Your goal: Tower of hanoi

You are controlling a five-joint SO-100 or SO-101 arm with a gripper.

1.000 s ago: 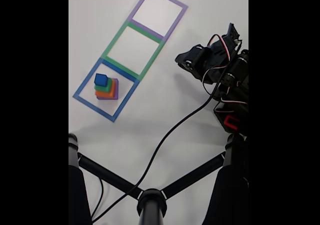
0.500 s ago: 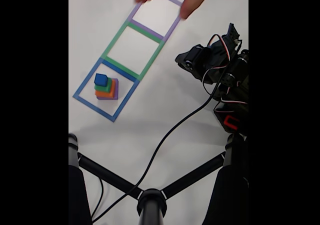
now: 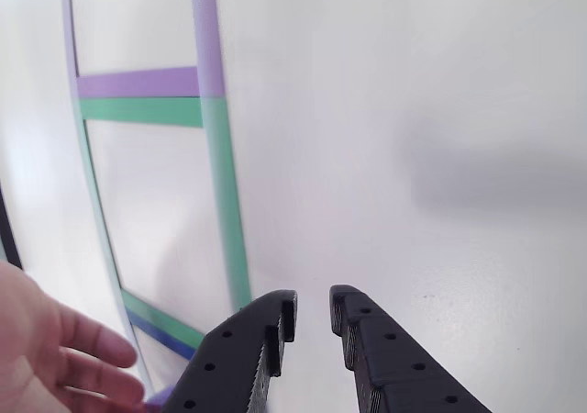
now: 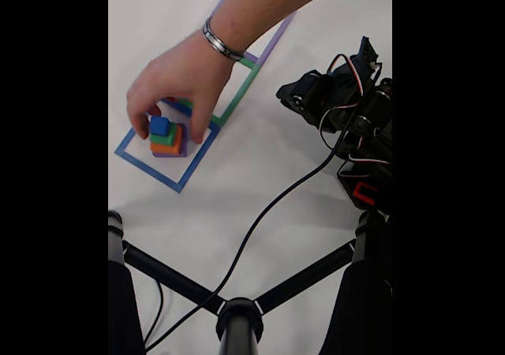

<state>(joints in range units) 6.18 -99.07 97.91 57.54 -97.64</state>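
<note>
A person's hand (image 4: 180, 77) is on the tower of hanoi (image 4: 167, 138), so if the empty tool (image 3: 313, 314), fingers slightly apart, goes there now, it could bump the hand.

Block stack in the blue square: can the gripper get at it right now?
Probably not. A person's hand is wrapped around the block stack, fingers down on both sides, covering the approach. The gripper sits off to the right in the fixed view, jaws slightly apart over bare table.
</note>
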